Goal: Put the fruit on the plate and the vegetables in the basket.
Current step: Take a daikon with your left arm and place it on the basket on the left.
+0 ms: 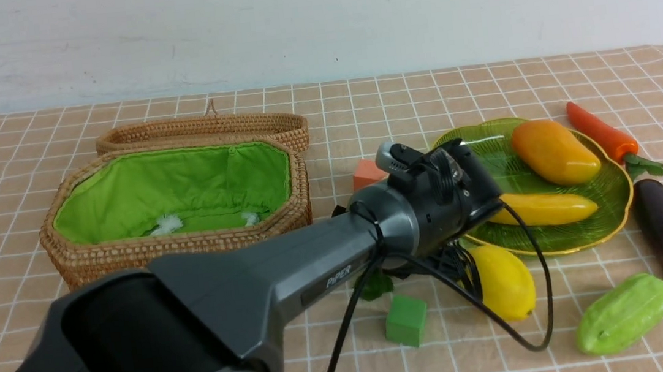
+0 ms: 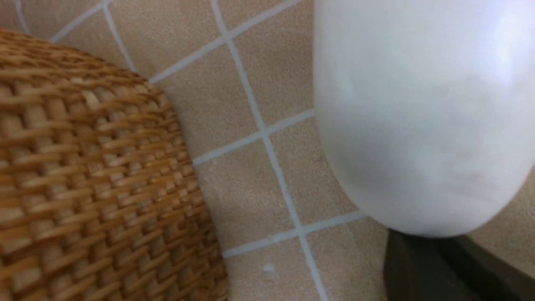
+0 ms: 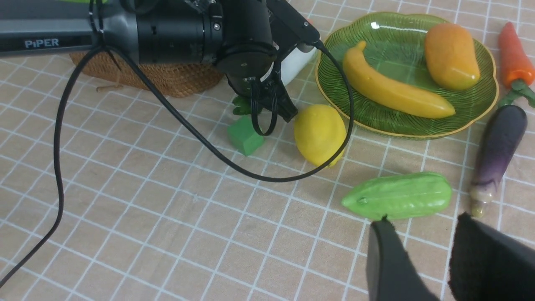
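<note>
- The left gripper (image 3: 287, 112), just left of centre near the top of the right wrist view, stands fully shut with its fingers pointing down at the checked cloth (image 1: 116, 128). These views do not show whether anything is pinched between them.
- The white radish (image 2: 422, 113) fills the right half of the left wrist view, very close to the lens. Both dark fingers show under its rounded end.
- In the right wrist view the radish's white body peeks out behind the left wrist. Its green leaves (image 3: 241, 108) lie to the lower left of the fingers. Its long axis therefore seems to run from upper right to lower left of that frame, with the gripper near the leafy end.
- The basket (image 1: 189, 241) sits open at the middle left of the front view, to the left of the left gripper. In the left wrist view only a strip of cloth separates the wicker wall from the radish, so the carry looks short: up, then left over the rim.
- The left arm is plainly the nearer one for the radish.
- The right gripper (image 3: 430, 267), at the lower right of its own view, is partly open and empty. It hovers near the green gourd (image 3: 399, 195), whose long axis runs left to right in that frame.
- The banana (image 1: 546, 208) and mango (image 1: 555, 152) lie on the plate (image 1: 614, 205). The lemon (image 1: 505, 282) rests on the cloth just beside the plate's lower-left rim.
</note>
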`<state>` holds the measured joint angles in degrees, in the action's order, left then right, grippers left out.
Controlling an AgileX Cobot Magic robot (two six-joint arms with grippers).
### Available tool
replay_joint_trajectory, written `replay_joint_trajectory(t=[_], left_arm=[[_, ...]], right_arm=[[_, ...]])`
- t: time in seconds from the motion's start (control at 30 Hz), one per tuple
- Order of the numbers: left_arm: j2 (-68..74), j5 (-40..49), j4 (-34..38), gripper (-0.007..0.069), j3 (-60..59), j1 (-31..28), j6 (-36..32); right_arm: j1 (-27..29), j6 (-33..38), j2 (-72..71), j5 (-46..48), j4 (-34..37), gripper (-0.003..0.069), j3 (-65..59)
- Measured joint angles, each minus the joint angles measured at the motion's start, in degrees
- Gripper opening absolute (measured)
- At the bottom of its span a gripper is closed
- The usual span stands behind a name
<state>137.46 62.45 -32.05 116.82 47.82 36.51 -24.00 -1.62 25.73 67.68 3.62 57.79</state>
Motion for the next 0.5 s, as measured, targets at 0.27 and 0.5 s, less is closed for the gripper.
replay_joint_trajectory(t=[0.27,0.5], left_arm=[[0.1,4.6,0.6,-0.0013,5.7,0.0,-3.6],[-1.9,7.6,2.8,-0.0013,11.9,0.0,-8.7]], right_arm=[[0.0,0.0,0.0,0.0,0.0,0.0236,0.0],[0.0,0.0,0.0,0.1,0.0,0.0236,0.0]])
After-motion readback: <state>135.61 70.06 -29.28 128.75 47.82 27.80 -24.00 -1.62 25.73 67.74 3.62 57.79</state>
